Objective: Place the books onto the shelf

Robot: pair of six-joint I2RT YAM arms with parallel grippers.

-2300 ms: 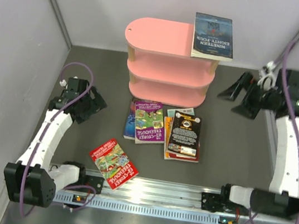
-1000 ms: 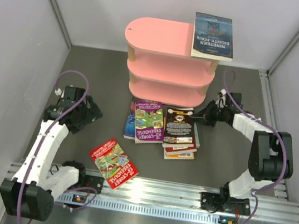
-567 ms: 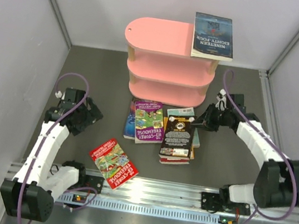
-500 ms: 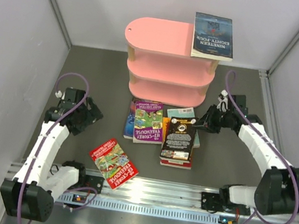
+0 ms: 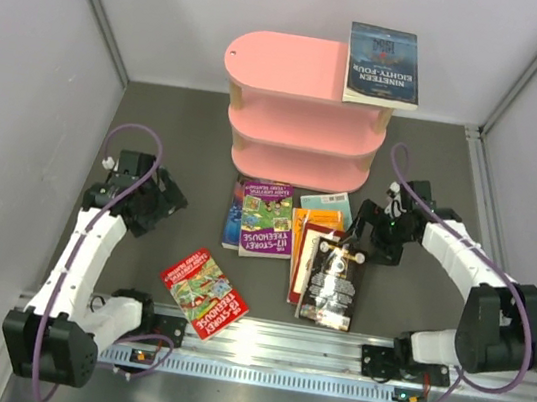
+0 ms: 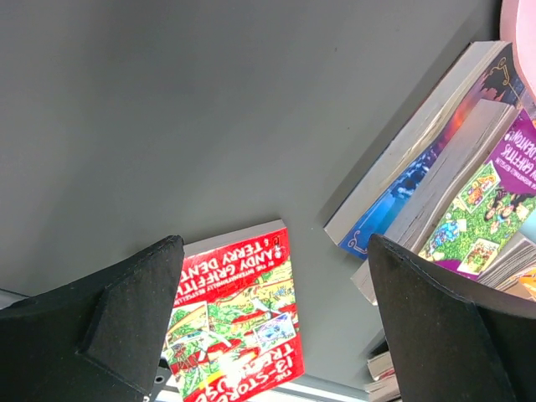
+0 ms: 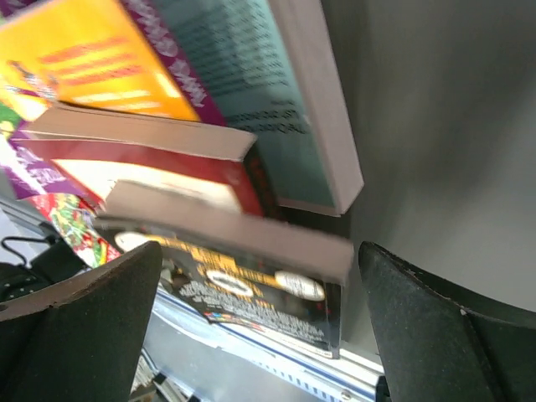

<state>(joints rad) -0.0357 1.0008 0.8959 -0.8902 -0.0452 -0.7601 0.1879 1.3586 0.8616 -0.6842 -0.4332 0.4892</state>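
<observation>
shelf (image 5: pixel 303 105) upper centre, dark blue book (image 5: pixel 383 64) being carried on top board | other books (image 5: pixel 268 219) being left on floor below it | left gripper (image 6: pixel 272 241) being held apart | right gripper (image 7: pixel 258 247) being held apart near black book (image 5: pixel 334 284)

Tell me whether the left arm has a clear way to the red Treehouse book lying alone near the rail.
Probably yes: the red book lies flat and alone on the table, nothing covers it, and the left arm hovers nearby, jaws open.
</observation>
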